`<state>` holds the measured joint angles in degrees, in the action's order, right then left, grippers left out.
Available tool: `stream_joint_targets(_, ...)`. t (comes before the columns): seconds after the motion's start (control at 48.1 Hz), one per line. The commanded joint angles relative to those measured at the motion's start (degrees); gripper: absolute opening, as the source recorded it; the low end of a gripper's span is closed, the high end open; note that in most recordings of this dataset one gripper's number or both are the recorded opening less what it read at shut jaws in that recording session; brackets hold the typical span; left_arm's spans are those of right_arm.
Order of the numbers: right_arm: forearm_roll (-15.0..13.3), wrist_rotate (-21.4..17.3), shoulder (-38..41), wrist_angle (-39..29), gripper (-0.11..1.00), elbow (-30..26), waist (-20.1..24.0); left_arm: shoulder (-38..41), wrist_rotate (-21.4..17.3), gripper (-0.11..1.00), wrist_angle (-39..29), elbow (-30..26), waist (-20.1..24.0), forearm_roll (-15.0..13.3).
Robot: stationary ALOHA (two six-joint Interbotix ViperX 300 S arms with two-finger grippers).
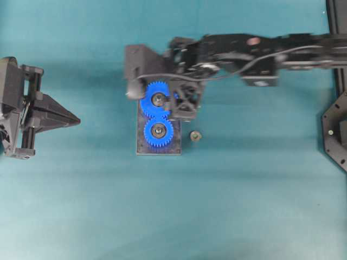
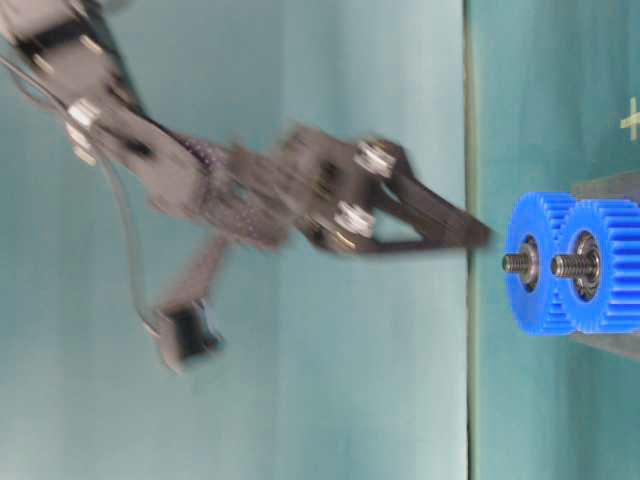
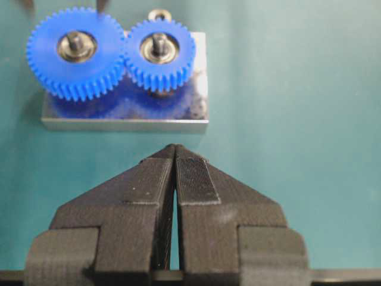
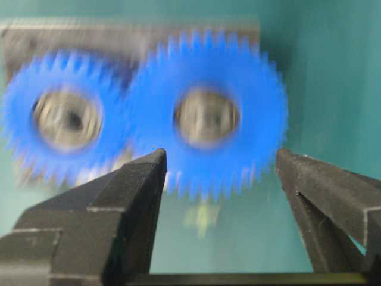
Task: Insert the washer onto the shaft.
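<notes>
Two blue gears sit meshed on a grey base plate [image 1: 142, 149], each on a threaded shaft [image 2: 515, 263]. The larger gear [image 1: 147, 103] lies under my right gripper [image 1: 160, 95], which hovers just above it. In the right wrist view that gripper [image 4: 220, 156] is open, with nothing between the fingertips. A metal ring surrounds each shaft [image 3: 75, 40]; I cannot tell whether either ring is the washer. The smaller gear [image 1: 149, 133] is uncovered. My left gripper [image 1: 75, 119] is shut and holds nothing, well to the left of the plate [image 3: 119, 124].
A small brass-coloured ring-shaped part [image 1: 196, 136] lies on the teal table just right of the plate, and also appears past the plate's far edge [image 3: 159, 13]. Black frame parts [image 1: 336, 130] stand at the right edge.
</notes>
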<state>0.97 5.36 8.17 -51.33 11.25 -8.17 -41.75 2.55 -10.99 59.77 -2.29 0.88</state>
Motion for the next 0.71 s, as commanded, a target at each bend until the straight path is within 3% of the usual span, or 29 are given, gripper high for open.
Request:
stream_joint_targets(0.0,0.5,-2.7,-5.4,-1.3,0.80,2.5,1.2,0.0,0.1,0.01,0.5,-1.6,0.0,0.2)
stream_joint_targets(0.146,1.3,-3.6,-9.2,0.4,0.80,9.0,4.0,0.1,0.1,0.01,0.5,-1.3,-0.1,0.2)
stream_joint_targets(0.353,6.8,-4.7,-9.3,9.8,0.80,16.5,6.3,0.1,0.1,0.01,0.8,-1.6,-0.1,0.2)
stream_joint_targets(0.541,7.1,-5.7,-7.6,19.0,0.79,20.1,6.2,0.1,0.1,0.00,0.8,-1.6,-0.1,0.2)
stream_joint_targets(0.686,7.1,-5.6,-4.7,21.9,0.79,21.4,6.6,0.1,0.1,0.00,0.8,-1.8,-0.1,0.2)
